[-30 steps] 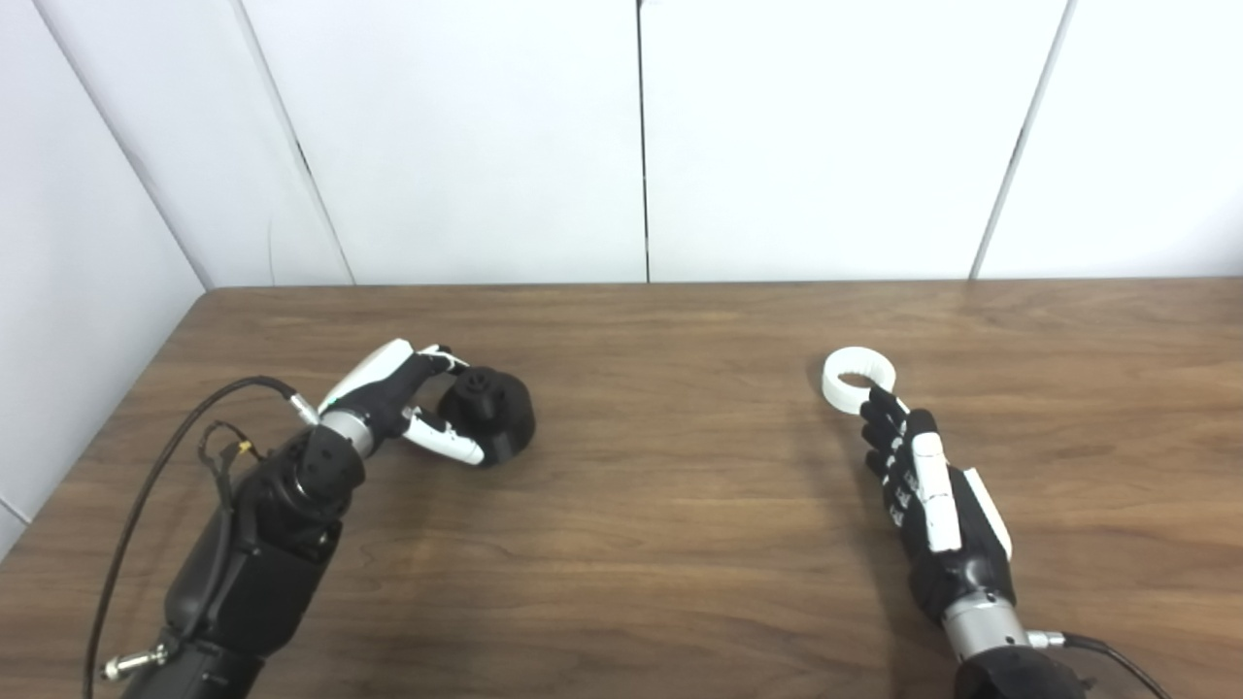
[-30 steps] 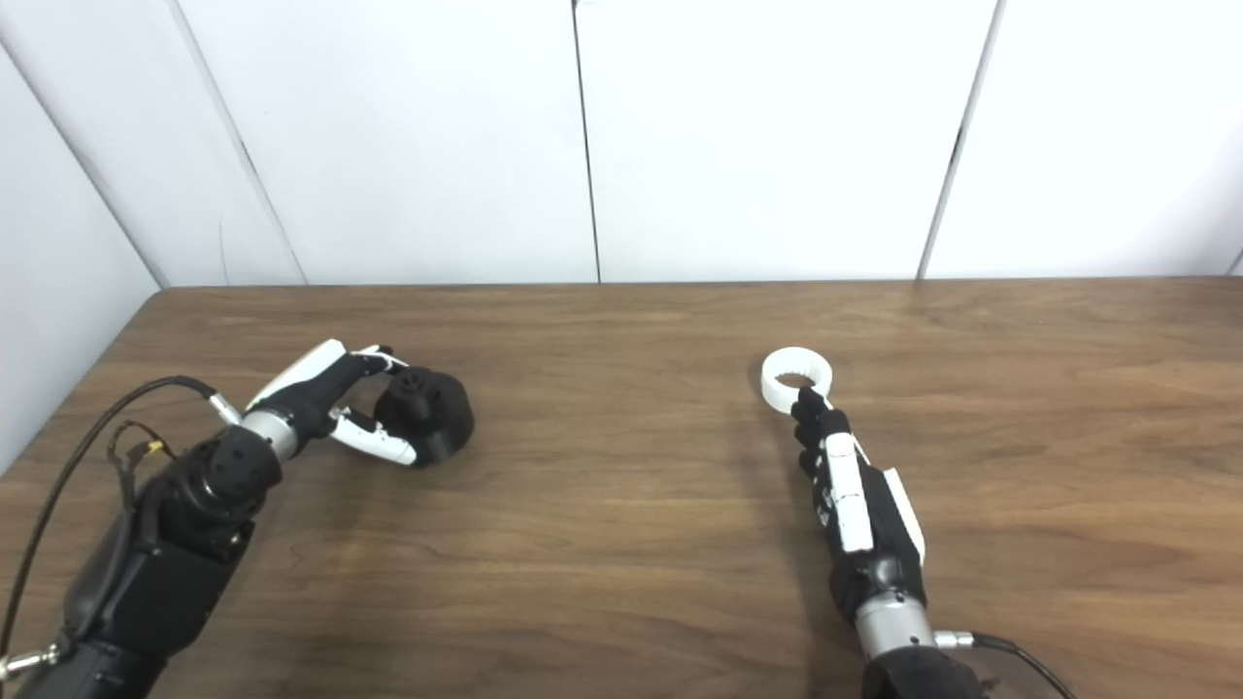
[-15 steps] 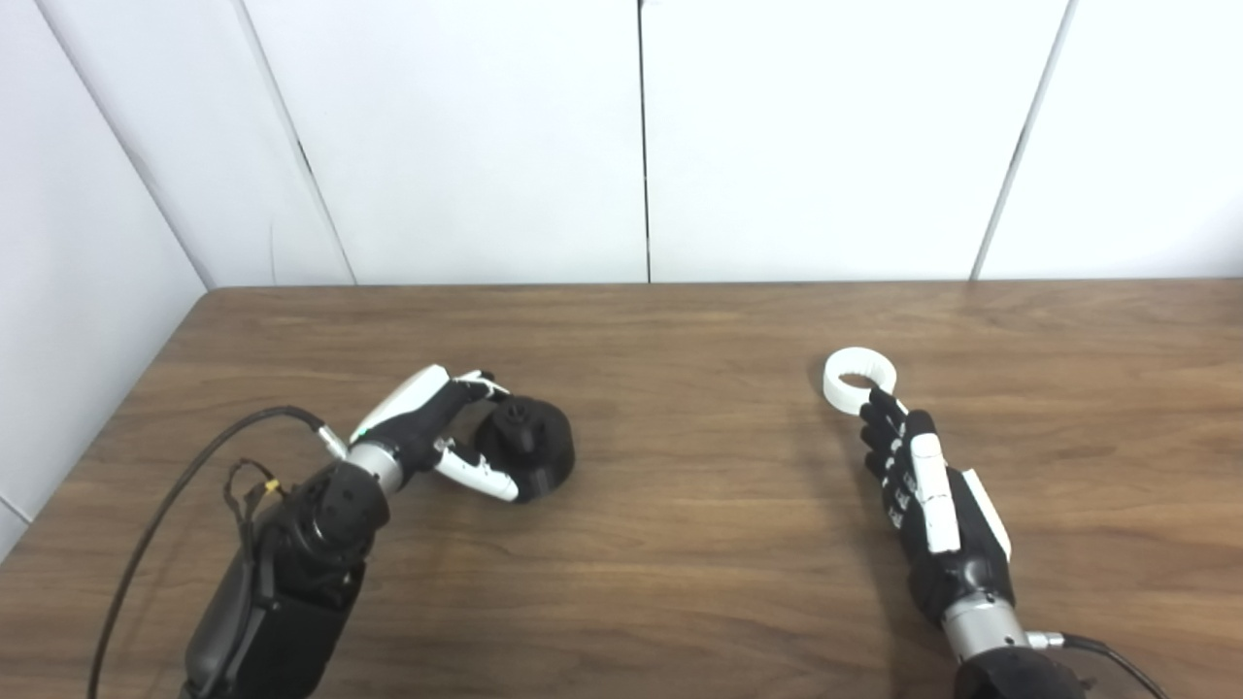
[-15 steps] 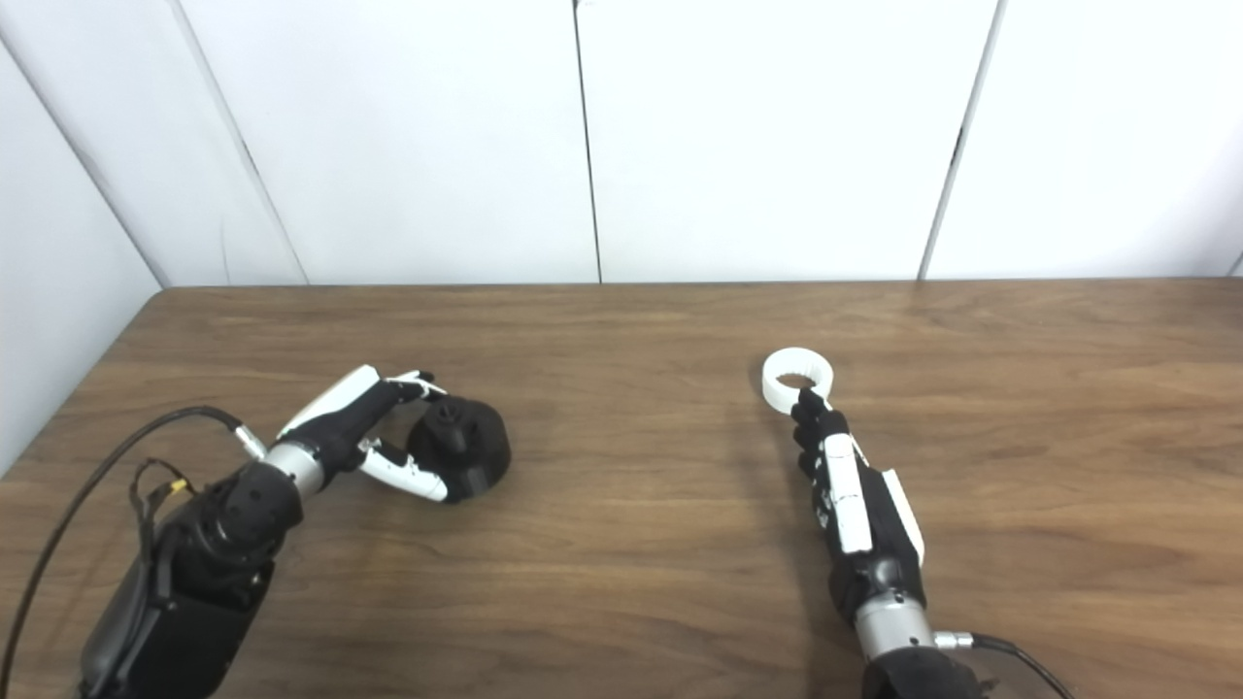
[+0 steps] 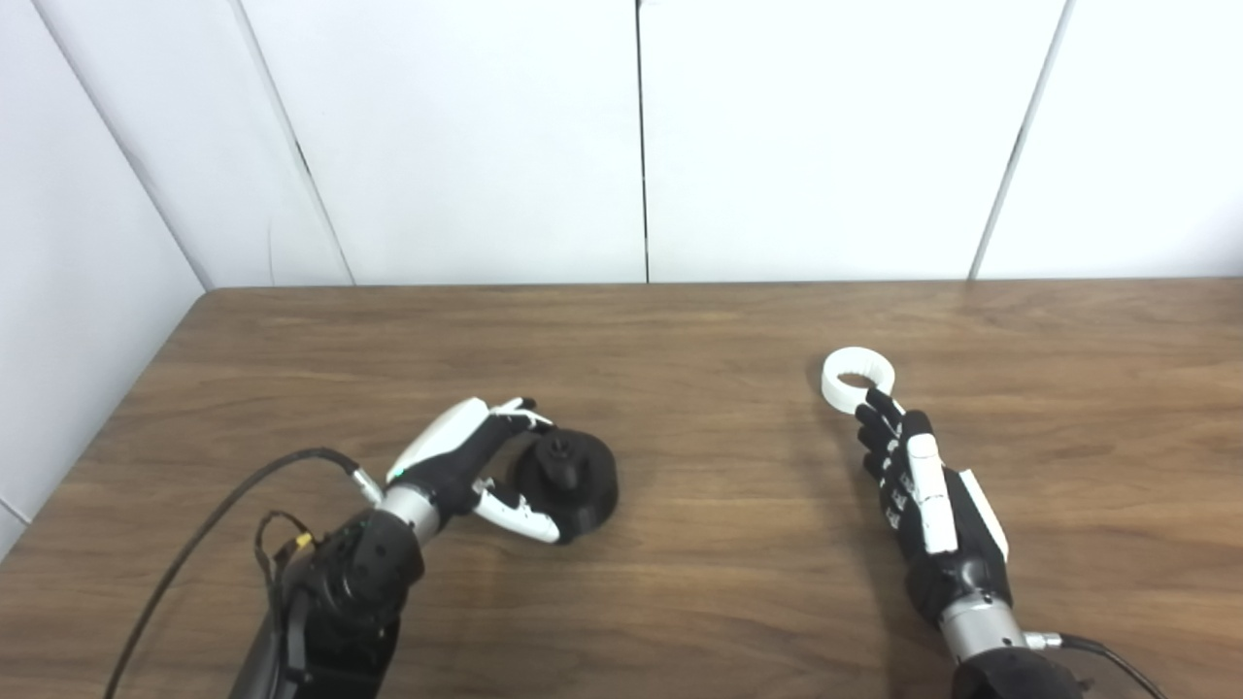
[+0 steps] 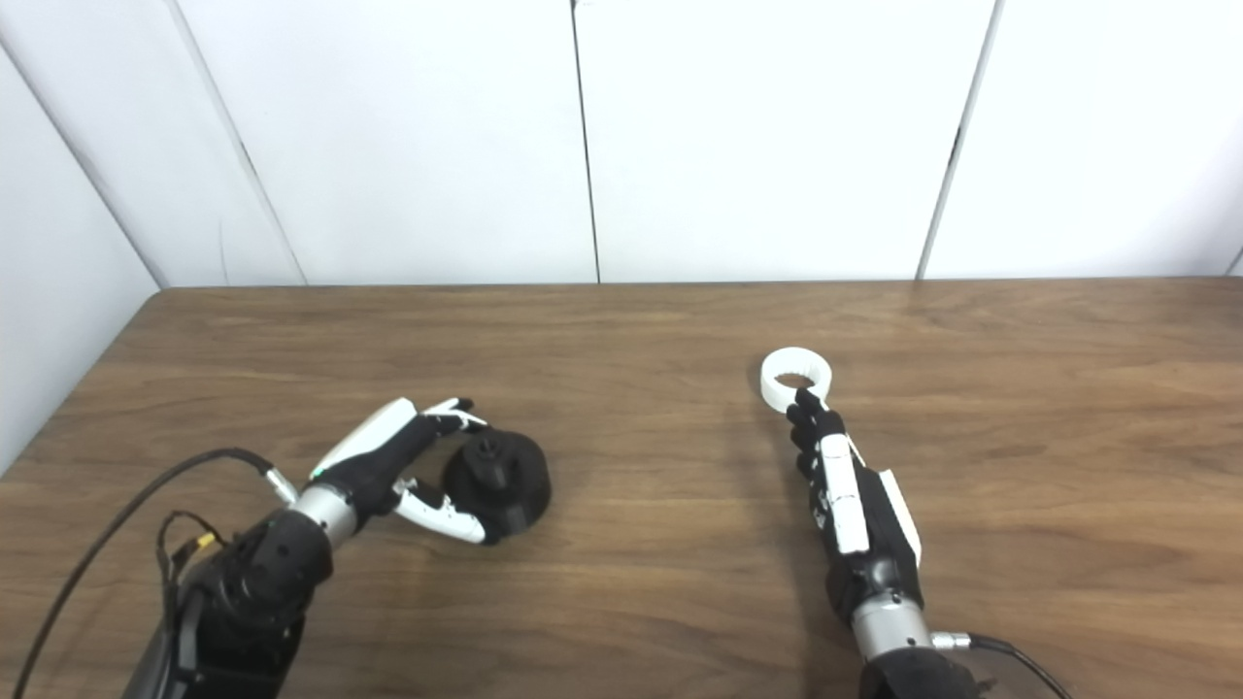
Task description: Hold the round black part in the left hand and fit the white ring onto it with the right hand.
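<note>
The round black part (image 5: 575,473) sits on the wooden table (image 5: 680,330), left of centre. My left hand (image 5: 466,464) is closed around its left side, with the fingers over its far edge and the thumb along its near edge. The white ring (image 5: 832,388) lies flat on the table to the right. My right hand (image 5: 921,485) lies stretched out just in front of it, open and empty, with its fingertips (image 5: 874,403) at the ring's near rim. The same scene shows in the right eye view, with the black part (image 6: 505,474) and the ring (image 6: 772,388).
White wall panels (image 5: 641,146) stand behind the table's far edge. A white wall (image 5: 68,291) runs along the table's left edge. A black cable (image 5: 223,505) trails from my left wrist. Bare wood lies between the two hands.
My left hand has moved right and toward me, carrying the black part along with it. The right hand and the white ring have stayed where they were.
</note>
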You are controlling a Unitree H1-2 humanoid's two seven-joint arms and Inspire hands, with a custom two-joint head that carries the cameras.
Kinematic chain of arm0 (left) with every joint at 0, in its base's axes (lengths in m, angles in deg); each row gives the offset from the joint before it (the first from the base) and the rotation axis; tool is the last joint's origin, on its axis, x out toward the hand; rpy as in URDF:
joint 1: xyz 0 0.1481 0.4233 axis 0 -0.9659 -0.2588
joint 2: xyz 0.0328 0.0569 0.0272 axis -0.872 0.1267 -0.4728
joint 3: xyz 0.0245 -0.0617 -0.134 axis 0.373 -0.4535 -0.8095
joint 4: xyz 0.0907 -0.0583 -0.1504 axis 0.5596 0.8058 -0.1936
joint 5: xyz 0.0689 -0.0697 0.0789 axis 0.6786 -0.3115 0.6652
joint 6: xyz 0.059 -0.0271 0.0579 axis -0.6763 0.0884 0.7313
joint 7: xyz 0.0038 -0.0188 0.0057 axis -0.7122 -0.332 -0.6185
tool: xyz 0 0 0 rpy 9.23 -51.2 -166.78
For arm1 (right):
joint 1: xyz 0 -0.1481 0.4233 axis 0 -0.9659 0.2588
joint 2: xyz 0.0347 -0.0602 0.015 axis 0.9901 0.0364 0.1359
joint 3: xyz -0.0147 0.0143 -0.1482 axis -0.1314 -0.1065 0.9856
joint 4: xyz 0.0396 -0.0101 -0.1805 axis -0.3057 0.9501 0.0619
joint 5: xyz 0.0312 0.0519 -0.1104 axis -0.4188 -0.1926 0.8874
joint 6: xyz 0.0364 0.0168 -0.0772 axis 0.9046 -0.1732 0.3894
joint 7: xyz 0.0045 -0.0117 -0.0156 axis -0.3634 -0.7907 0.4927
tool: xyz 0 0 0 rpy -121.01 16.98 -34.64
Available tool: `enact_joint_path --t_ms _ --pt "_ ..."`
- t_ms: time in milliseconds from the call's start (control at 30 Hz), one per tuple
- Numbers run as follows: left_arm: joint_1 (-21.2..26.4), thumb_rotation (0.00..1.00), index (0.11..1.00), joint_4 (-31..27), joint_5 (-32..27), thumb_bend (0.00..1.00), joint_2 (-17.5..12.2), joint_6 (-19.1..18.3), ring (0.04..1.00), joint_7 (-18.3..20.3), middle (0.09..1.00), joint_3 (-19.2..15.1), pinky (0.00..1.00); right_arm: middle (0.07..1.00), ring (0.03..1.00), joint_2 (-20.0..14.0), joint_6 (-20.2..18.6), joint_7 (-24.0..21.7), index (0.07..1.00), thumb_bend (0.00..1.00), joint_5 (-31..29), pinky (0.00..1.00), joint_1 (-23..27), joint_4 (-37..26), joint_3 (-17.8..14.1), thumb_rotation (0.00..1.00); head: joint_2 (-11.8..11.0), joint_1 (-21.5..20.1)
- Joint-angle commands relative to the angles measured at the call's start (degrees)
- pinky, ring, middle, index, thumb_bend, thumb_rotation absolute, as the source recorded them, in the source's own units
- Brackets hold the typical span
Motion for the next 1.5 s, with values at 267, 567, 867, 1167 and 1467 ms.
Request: enact_joint_path --t_ms 267,567,867,1167,1467 --pt "-3.56 0.17 0.734 -5.97 2.63 0.87 2.33 0.35 1.0 -1.32 0.994 2.01 0.94 0.931 0.963 0.98 0.24 0.27 0.923 0.56 0.2 1.0 1.15 -3.03 0.36 1.0 0.54 -0.49" --pt "-7.83 0.16 0.727 -8.54 2.93 0.88 3.29 1.19 1.0 -4.11 0.992 6.46 0.96 0.934 0.972 1.0 0.17 0.3 0.926 0.55 -0.03 1.0 1.03 -2.85 0.18 1.0 0.77 -1.11" --pt "-9.42 0.19 0.739 -10.38 4.55 0.87 3.63 1.32 1.0 -4.62 0.997 10.66 1.0 0.937 0.968 0.91 0.15 0.34 0.93 0.55 0.24 1.0 1.14 -2.76 0.21 1.0 0.63 -1.51" --pt "-10.85 0.19 0.727 -10.58 6.92 0.89 5.3 1.57 1.0 -5.14 0.994 13.91 0.99 0.937 0.961 0.68 -0.03 0.29 0.929 0.56 0.26 1.0 1.25 -2.99 0.11 1.0 0.71 -1.53" --pt "-11.5 0.18 0.727 -10.32 7.28 0.89 6.39 1.58 1.0 -5.44 1.0 15.34 0.99 0.93 0.967 0.54 -0.77 0.5 0.921 0.55 0.45 1.0 1.52 -3.65 -0.04 1.0 0.88 -1.5"
